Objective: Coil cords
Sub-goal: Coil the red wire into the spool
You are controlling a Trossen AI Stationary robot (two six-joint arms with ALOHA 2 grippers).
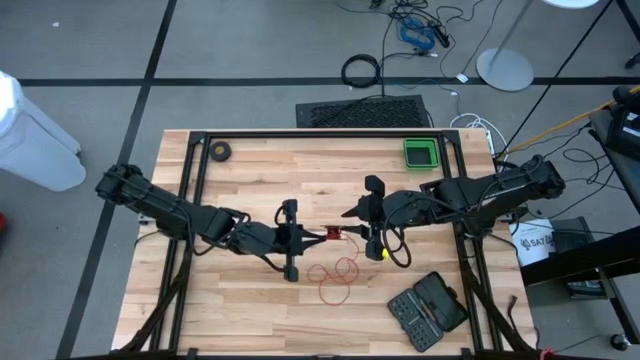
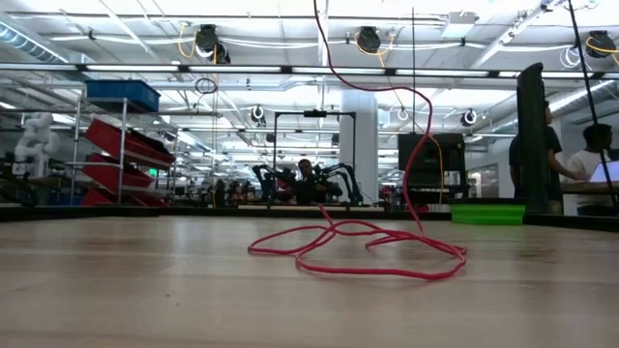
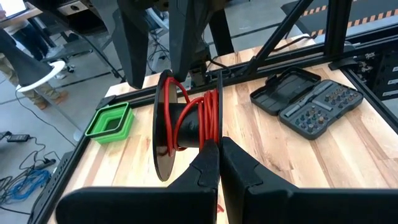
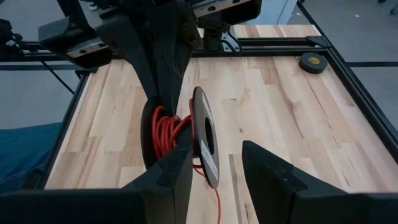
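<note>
The red cord (image 1: 335, 272) is partly wound on the black reel (image 1: 331, 236), which is held above the table's (image 1: 260, 175) middle in the closed jaws of the left gripper (image 1: 318, 236), the rest lying looped just nearer. The right gripper (image 1: 352, 212) is beside the reel, jaws open. A green bin (image 1: 420, 153), seemingly empty, sits at the far right, and an opened bit case (image 1: 428, 309) near right; a white bag on the floor at the right reads "SATA".

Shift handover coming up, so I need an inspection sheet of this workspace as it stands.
Surface: wooden table, black frame.
Job's things: red cord partly wound on black reel, held above the table; the rest lies in loose loops on the table.
Clutter: green bin, open bit case, small black roll.
Grippers: left gripper shut at the reel; right gripper open, straddling the reel's flange.
Cables: thick black cable ring and loose cables on floor.
Surroundings: people at benches behind.
</note>
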